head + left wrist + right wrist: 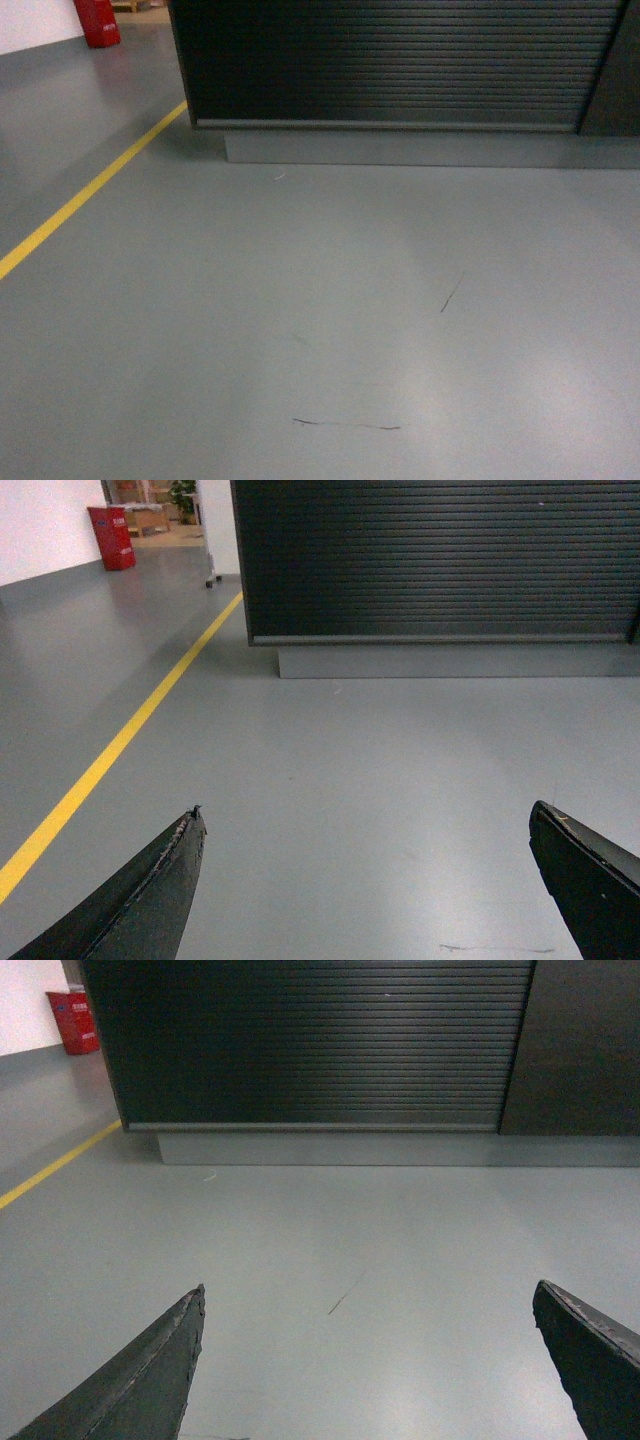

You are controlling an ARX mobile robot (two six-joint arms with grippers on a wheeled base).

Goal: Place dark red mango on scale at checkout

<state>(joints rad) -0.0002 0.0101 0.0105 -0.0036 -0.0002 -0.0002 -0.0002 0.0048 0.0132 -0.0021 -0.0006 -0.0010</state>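
Ahead, at 10 o'clock, a yellow floor line (85,195) slants to the right of a red bin (97,22). At 12 o'clock stands the checkout (400,60), ribbed front above a grey base. The left gripper (365,825) and right gripper (368,1305) both hang with fingers spread wide, holding nothing. The mango and scale are out of sight.
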